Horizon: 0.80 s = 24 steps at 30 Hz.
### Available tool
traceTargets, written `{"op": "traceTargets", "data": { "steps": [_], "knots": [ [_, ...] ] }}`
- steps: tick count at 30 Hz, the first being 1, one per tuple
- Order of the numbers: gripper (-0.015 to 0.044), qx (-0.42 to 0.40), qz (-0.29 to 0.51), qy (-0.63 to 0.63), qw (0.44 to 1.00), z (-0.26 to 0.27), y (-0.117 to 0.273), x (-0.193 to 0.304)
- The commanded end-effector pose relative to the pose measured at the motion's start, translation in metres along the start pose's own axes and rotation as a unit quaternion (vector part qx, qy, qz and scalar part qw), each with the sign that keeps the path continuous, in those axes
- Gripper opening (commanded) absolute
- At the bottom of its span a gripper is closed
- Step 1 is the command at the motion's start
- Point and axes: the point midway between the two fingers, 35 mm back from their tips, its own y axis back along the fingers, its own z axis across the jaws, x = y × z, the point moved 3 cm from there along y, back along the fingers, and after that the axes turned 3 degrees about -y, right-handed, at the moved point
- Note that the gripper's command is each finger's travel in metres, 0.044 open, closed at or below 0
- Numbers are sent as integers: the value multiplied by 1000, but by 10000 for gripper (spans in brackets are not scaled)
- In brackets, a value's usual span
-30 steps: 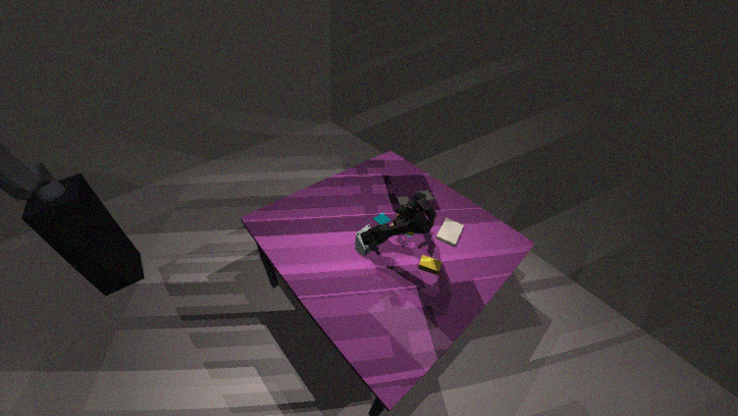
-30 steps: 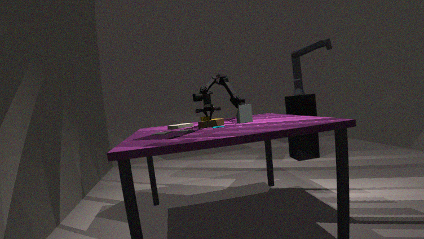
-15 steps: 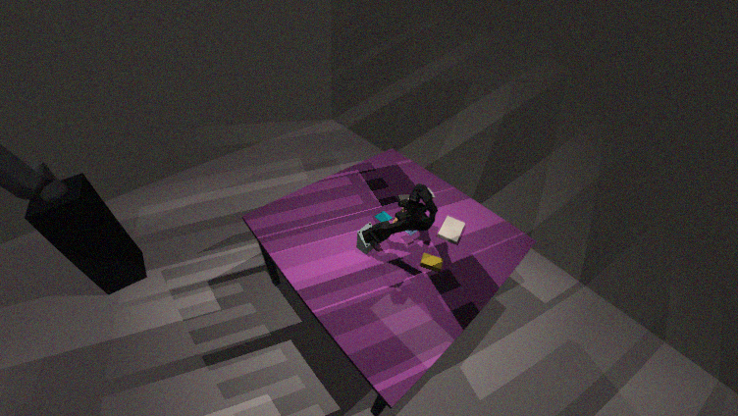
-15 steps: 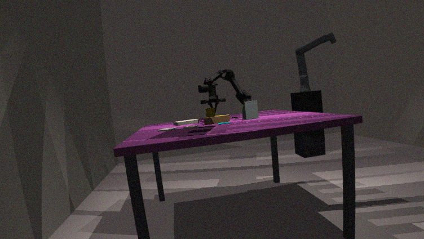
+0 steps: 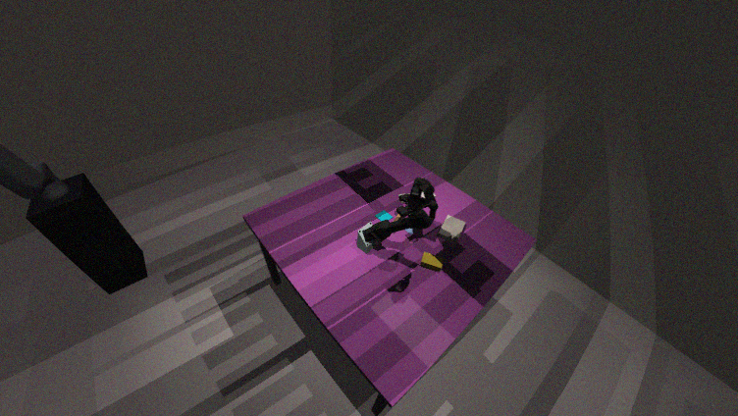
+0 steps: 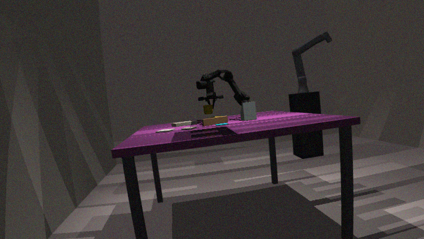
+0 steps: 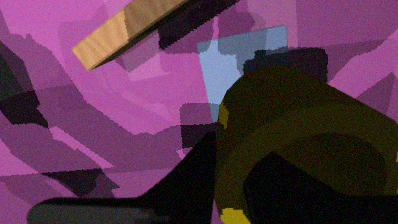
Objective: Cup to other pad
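The cup (image 6: 208, 109) is a dark olive-yellow vessel, upright, hanging clear above the purple table (image 6: 296, 121) in the exterior view. The gripper (image 6: 208, 103) is clamped on its rim. In the wrist view the cup (image 7: 300, 145) hides part of the pale blue pad (image 7: 225, 70); its shadowed interior conceals any marbles.

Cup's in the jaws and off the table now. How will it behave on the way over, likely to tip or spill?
The cup hangs clear of the table from a grip at its rim, so it may swing or tilt if jerked. Its open mouth means any tilt could spill marbles. It looks stiff, unlikely to deform in the gripper.
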Motion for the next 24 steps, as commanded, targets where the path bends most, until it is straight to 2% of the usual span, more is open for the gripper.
{"op": "traceTargets", "data": {
  "steps": [1,13,24],
  "knots": [
    [0,0,0,2,1000,0,-1,0],
    [0,0,0,2,1000,1,-1,-1],
    [0,-2,-2,0,1000,13,1,-22]
  ]
}}
